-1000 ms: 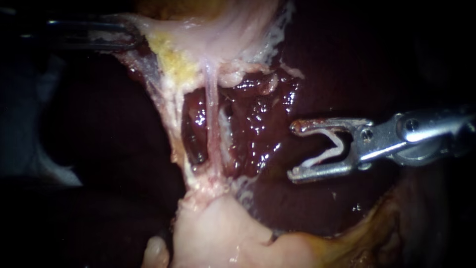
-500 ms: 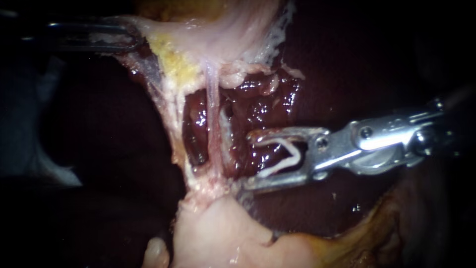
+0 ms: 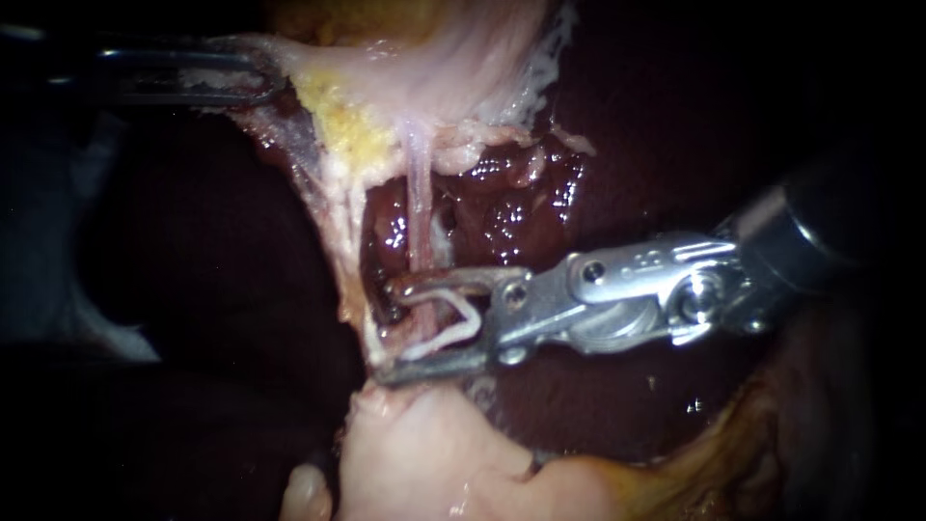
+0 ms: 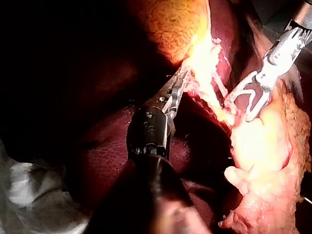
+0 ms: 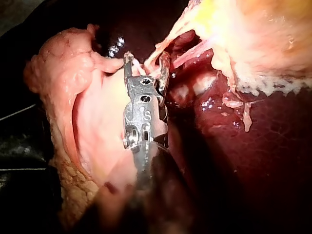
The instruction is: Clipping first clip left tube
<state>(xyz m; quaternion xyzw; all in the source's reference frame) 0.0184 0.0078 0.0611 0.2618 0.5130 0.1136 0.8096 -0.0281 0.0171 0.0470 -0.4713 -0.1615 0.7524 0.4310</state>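
A thin pale pink tube (image 3: 417,203) runs down from the stretched pale tissue (image 3: 424,87) to a pale mound below, in front of the dark red liver (image 3: 511,217). My right instrument (image 3: 391,331) comes in from the right. Its jaws stand open around the lower part of this tube, and a white clip (image 3: 453,323) sits between them. In the right wrist view its jaws (image 5: 146,57) straddle the strand. My left instrument (image 3: 246,79) is shut on the edge of the pale tissue at the upper left, pulling it taut (image 4: 181,78).
A wider whitish band (image 3: 338,222) runs just left of the tube, close to the right jaws' tips. Yellow fat (image 3: 342,121) lies above it. A pale fleshy mound (image 3: 424,453) lies under the jaws. The right instrument (image 4: 239,109) also shows in the left wrist view.
My right instrument has moved left across the liver, and its open jaws with the clip now stand around the thin tube. The left instrument holds its place.
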